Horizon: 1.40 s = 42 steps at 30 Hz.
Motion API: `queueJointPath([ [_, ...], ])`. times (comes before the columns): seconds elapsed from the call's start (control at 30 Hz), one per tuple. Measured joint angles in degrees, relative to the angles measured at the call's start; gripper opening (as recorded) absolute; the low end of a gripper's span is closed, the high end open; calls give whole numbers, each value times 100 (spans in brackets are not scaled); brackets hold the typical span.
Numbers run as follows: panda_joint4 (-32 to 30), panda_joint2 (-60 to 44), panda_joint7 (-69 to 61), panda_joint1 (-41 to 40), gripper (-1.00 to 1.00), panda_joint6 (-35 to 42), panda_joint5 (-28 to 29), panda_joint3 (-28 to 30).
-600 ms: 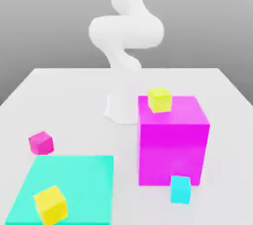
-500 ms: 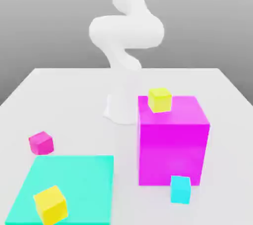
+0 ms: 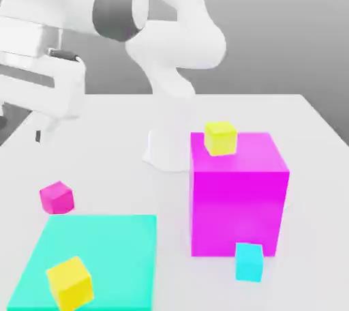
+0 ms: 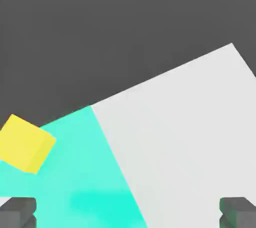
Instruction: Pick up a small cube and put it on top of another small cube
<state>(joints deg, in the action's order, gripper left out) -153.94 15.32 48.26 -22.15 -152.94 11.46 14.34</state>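
The small magenta-pink cube (image 3: 56,197) rests on the white table (image 3: 102,146) at the exterior view's left, just beyond the cyan mat (image 3: 102,248). My gripper (image 3: 24,125) hangs high above the table at the far left, well above and behind that cube. In the hand view its two fingertips stand wide apart, so the gripper (image 4: 128,214) is open and holds nothing. One yellow small cube (image 3: 69,282) sits on the mat's near corner and shows in the hand view as the yellow cube (image 4: 24,143). A second yellow cube (image 3: 220,138) sits on the big magenta block (image 3: 238,194).
A cyan small cube (image 3: 249,262) stands on the table against the big block's near right corner. The arm's white base (image 3: 167,149) rises behind the block. In the hand view the cyan mat (image 4: 85,172) meets bare table (image 4: 190,132).
The arm's upper links and hand have swung into the exterior view's upper left, where before only the base column showed. No cube has moved.
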Motion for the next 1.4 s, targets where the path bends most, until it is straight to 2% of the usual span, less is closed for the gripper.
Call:
queueJointPath([
  [0.17, -547, -740, -295, -351, 0, -546, -208, 547],
  [0.3, -951, -1371, -902, -577, 0, -1008, -919, 848],
  [0.37, -954, -1775, -1354, -748, 0, -1310, -1546, 637],
  [0.47, -848, -2402, -1993, -1249, 0, -1786, -2429, -112],
  [0.53, -768, -2811, -2252, -1729, 0, -2119, -2759, -673],
  [0.57, -740, -2959, -2322, -1901, -100, -2243, -2839, -863],
  [0.77, -726, -3031, -2330, -1988, -100, -2299, -2847, -953],
  [0.83, -767, -2831, -2209, -1827, -100, -2137, -2704, -760],
  [0.93, -886, -2265, -1695, -1552, -100, -1701, -2020, -315],
  [1.03, -1005, -1639, -1180, -1599, -100, -1211, -1286, -159],
  [1.1, -993, -1281, -737, -1581, -100, -844, -971, -326],
  [1.2, -914, -793, -118, -1365, -100, -274, -792, -683],
  [1.4, -733, 155, 809, -774, -100, 858, -997, -1447],
])
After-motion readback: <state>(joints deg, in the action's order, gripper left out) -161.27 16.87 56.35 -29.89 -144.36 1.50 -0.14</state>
